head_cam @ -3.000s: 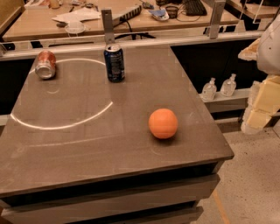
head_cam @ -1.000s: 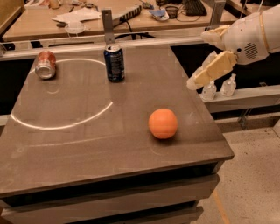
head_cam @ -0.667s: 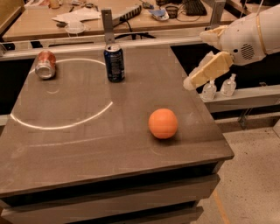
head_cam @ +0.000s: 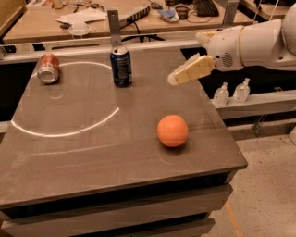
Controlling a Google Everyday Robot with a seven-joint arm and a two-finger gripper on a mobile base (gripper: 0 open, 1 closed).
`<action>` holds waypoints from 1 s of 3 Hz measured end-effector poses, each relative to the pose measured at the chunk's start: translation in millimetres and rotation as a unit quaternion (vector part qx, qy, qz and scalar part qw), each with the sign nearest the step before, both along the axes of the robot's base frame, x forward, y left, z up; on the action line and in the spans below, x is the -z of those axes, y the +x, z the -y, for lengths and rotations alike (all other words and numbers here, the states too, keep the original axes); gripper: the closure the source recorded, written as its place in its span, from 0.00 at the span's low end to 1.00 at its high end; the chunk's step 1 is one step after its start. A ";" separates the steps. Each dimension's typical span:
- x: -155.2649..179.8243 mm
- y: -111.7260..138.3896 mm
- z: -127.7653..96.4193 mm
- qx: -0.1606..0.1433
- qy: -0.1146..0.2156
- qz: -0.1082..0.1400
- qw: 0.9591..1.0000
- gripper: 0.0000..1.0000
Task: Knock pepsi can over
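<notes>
The pepsi can (head_cam: 121, 67) is dark blue with white print and a silver top. It stands upright near the far edge of the grey table (head_cam: 92, 152). My gripper (head_cam: 173, 79) reaches in from the right, above the table's right part, at about the can's height. Its tip is roughly a hand's width to the right of the can and apart from it. An orange ball (head_cam: 172, 131) rests on the table in front of the gripper.
A reddish-orange can (head_cam: 48, 67) lies on its side at the table's far left. A desk with papers, cables and a keyboard (head_cam: 206, 6) stands behind. Two small clear bottles (head_cam: 232, 92) sit on a ledge at the right.
My arm has come in from the right edge and moved left over the table, bringing the gripper much nearer the pepsi can. The cans and the ball have not moved.
</notes>
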State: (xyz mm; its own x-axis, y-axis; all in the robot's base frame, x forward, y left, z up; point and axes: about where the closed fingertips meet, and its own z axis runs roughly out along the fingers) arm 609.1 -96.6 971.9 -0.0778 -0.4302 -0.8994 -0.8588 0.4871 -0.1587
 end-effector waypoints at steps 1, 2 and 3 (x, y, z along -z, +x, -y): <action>7.5 36.0 -27.7 -0.002 0.034 0.028 0.999 0.00; 25.0 66.6 -61.5 -0.012 0.053 0.035 0.998 0.00; 41.0 96.2 -106.3 -0.041 0.082 0.030 0.995 0.00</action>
State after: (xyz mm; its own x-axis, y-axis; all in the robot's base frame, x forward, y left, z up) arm 705.3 9.8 930.9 0.0074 -0.2803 -0.9599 -0.8877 0.4401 -0.1353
